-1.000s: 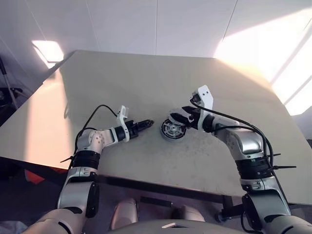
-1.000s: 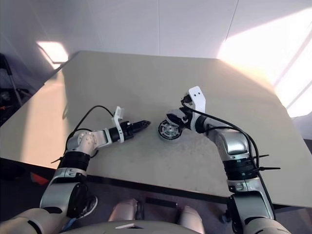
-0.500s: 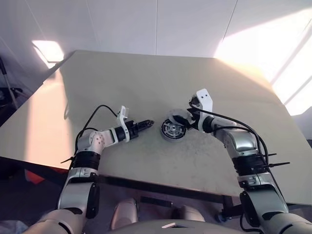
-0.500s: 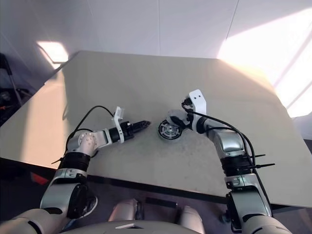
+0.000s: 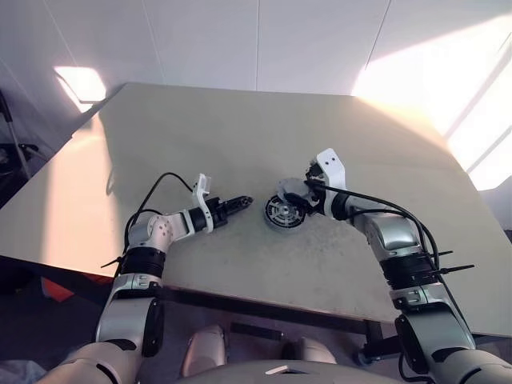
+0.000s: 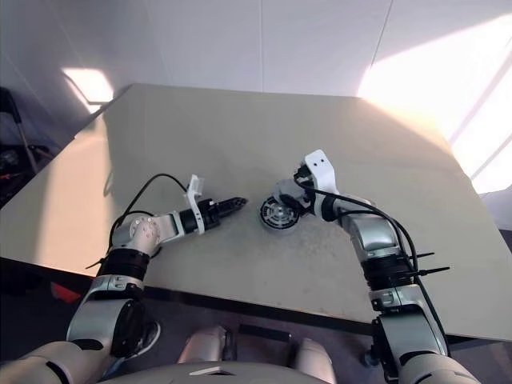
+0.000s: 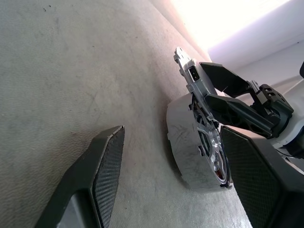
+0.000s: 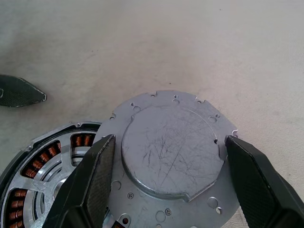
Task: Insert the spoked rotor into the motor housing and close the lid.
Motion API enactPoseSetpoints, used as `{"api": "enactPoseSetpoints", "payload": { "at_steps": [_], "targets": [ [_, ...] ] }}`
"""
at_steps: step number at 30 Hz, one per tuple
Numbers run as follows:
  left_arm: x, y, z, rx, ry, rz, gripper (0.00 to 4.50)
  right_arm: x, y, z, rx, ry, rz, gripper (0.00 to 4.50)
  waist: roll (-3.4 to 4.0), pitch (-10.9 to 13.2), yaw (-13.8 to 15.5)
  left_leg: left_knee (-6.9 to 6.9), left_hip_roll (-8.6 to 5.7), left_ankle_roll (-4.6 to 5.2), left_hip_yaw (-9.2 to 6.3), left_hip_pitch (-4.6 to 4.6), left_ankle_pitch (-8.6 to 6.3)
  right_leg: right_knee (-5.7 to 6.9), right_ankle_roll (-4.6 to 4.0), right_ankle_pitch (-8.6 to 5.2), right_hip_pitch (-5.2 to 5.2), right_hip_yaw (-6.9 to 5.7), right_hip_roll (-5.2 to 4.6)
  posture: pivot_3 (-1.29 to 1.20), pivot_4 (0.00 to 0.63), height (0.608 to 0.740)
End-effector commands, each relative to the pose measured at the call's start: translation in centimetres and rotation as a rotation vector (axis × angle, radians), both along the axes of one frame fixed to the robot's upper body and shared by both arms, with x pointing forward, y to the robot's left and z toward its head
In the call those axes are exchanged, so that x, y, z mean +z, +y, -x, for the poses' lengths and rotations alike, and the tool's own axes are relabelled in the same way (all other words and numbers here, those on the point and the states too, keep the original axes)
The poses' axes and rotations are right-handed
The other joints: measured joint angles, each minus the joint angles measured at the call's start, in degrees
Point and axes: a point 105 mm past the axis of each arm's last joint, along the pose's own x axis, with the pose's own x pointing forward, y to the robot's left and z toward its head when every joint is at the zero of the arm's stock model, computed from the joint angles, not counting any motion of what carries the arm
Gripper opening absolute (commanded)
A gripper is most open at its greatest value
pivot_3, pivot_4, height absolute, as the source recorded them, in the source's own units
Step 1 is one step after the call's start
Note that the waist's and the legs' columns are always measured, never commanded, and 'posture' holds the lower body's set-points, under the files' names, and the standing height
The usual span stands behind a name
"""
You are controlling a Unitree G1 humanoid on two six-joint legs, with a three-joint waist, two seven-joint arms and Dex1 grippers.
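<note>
While lid [image 8: 173,152] overhangs motor housing [image 5: 285,213], bare table [image 5: 240,136].

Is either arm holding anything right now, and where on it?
The right gripper holds the round metal lid by its opposite rim edges, partly over the motor housing. The left gripper holds nothing, its jaws open beside the housing.

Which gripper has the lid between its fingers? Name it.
The right gripper: its fingers straddle the round metal lid over the motor housing. The left gripper hangs open beside the housing, empty.
</note>
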Motion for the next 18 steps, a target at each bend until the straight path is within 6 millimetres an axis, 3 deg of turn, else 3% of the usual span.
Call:
{"api": "enactPoseSetpoints", "payload": {
  "at_steps": [1,4,14,18],
  "targets": [
    [0.1,0.8,-0.5,0.036,-0.008,-0.018,3.47,1.2,0.2,-0.1,0.016,-0.052,0.004,3.76,0.00,0.00,0.00,0.00,0.00,0.00,0.00,0.01,0.00,0.00,-0.01,0.00,0.01,0.00,0.00,0.00,0.000,0.740],
    [0.2,1.1,-0.5,0.043,-0.014,-0.017,3.47,1.9,0.2,-0.1,0.018,-0.064,-0.018,3.00,0.00,0.00,0.00,0.00,0.01,0.00,0.00,0.02,0.00,0.00,-0.02,0.01,0.01,0.00,0.00,0.00,0.000,0.740],
    [0.9,1.7,-0.9,0.059,-0.031,-0.007,3.47,4.8,0.0,0.9,0.075,-0.086,-0.131,3.00,-0.01,0.01,-0.05,-0.01,0.02,0.04,0.00,-0.13,-0.02,0.00,-0.03,0.01,-0.13,0.00,0.01,0.00,0.000,0.740],
    [0.8,1.6,-0.9,0.054,-0.029,-0.007,3.47,4.9,0.1,2.1,0.125,-0.095,-0.117,3.00,-0.02,0.01,0.04,0.00,0.01,0.10,0.00,-0.15,-0.05,-0.03,-0.03,0.01,-0.12,0.00,0.01,0.00,0.000,0.740]
  ]
}}
